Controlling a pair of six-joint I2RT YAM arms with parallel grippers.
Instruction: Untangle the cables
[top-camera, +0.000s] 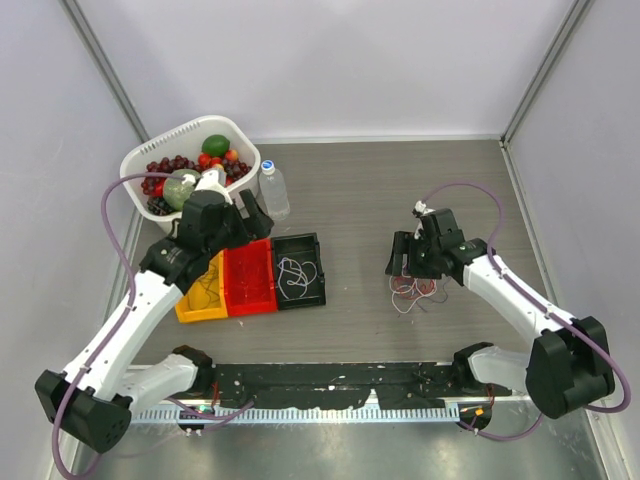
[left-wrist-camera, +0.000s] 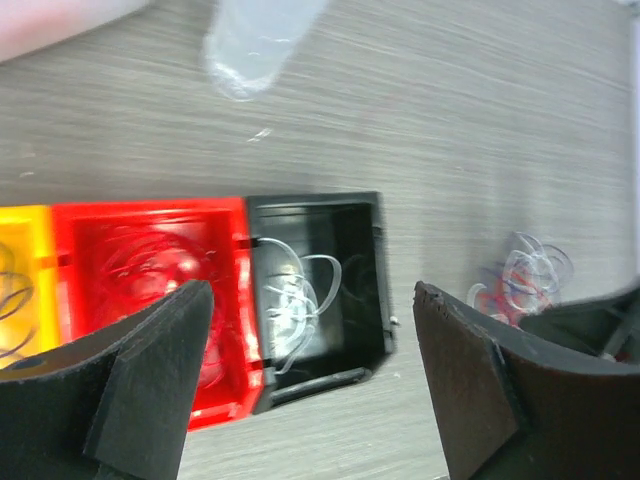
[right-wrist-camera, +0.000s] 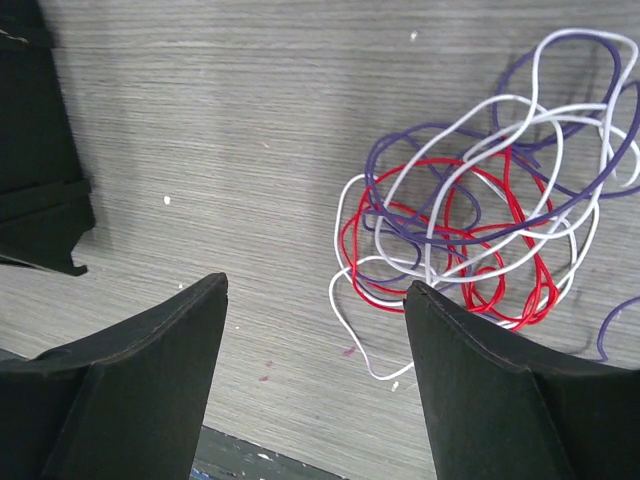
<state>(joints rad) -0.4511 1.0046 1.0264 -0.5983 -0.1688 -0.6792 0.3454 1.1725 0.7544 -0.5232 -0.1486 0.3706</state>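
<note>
Left end effector (left-wrist-camera: 310, 300): jaws wide apart, nothing held. Hovers over black bin (left-wrist-camera: 312, 204), left of centre on tabletop (left-wrist-camera: 480, 120). White cable (left-wrist-camera: 290, 305) lies inside bin, apparently sorted out of knot. Red bin (left-wrist-camera: 150, 212) touches it on left. Right end effector (right-wrist-camera: 315, 290): jaws spread, empty, poised at edge of tangle (right-wrist-camera: 470, 240) of red, white and purple cables on right of tabletop, likely for next pick.
</note>
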